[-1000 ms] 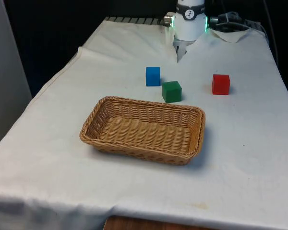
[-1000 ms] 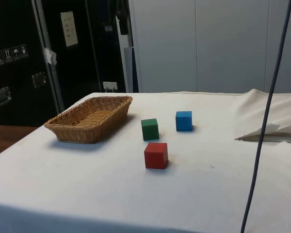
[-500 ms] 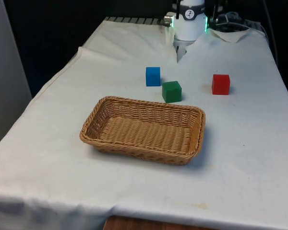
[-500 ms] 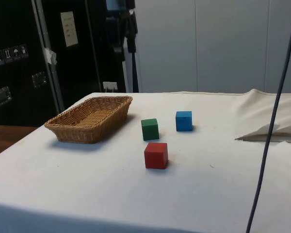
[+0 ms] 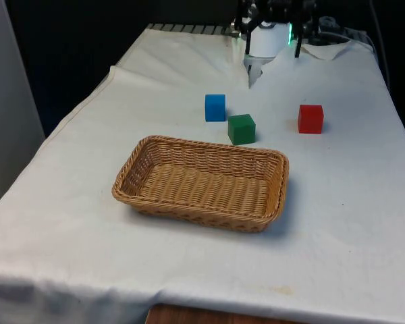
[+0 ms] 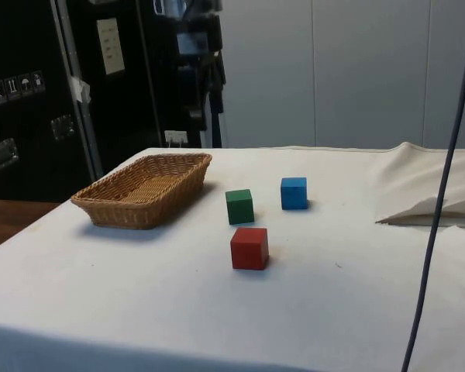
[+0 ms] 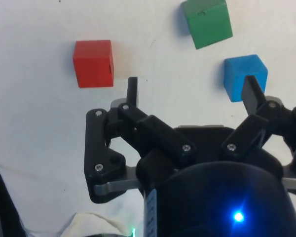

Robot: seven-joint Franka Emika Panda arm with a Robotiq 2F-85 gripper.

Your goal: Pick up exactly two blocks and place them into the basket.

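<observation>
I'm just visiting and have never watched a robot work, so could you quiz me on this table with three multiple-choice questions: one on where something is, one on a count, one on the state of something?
1. Which block sits closest to the basket?
A. red block
B. green block
C. blue block

2. How many blocks are on the cloth?
A. two
B. three
C. four

3. What is in the basket right now?
A. nothing
B. one block
C. two blocks

Answers:
1. B: the green block lies just beyond the basket rim, nearer than the blue block or the red block.
2. B: one red, one green and one blue block stand on the cloth.
3. A: the front view shows bare wicker inside, and the end effector hangs open above the blocks, holding none.
</observation>
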